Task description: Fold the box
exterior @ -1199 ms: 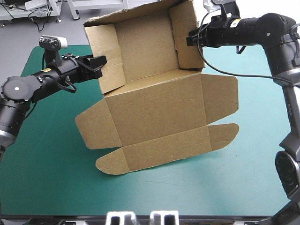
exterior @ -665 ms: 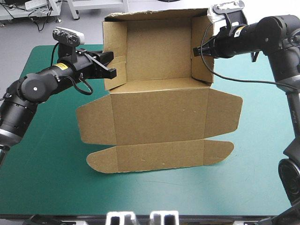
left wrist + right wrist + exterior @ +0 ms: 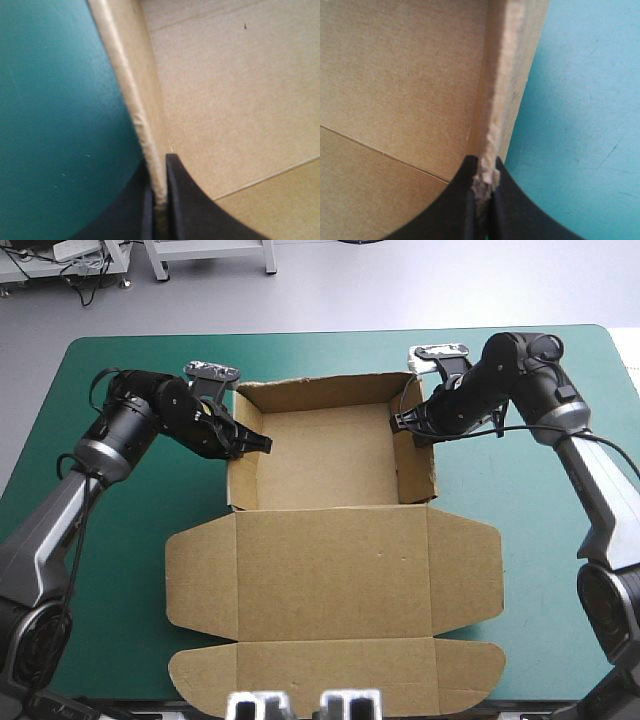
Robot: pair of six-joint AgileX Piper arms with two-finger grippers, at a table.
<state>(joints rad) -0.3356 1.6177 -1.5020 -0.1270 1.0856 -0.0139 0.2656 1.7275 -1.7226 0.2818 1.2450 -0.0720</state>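
Observation:
The brown box (image 3: 325, 540) is held above the teal-green table as an open tray with its walls raised at the far side. Its lid extends toward the near edge, side flaps spread. My left gripper (image 3: 250, 443) is shut on the tray's left wall (image 3: 145, 90), whose thin edge runs between the black fingers (image 3: 187, 200). My right gripper (image 3: 405, 423) is shut on the right wall (image 3: 507, 75) in the same way, the frayed board edge pinched between its fingers (image 3: 460, 200). Both wrist views show the tray's inner floor (image 3: 235, 100) (image 3: 395, 75) on one side and the cover on the other.
Bare teal-green cover (image 3: 120, 570) lies left and right (image 3: 550, 570) of the box. The lid's front flap (image 3: 335, 675) reaches almost to the table's near edge. The tray's back wall (image 3: 315, 393) stands a short way from the far edge.
Earlier both grippers held the box lifted and tipped up, lid hanging. The arms have since levelled it and are still lowering it to the table, tray opening upward.

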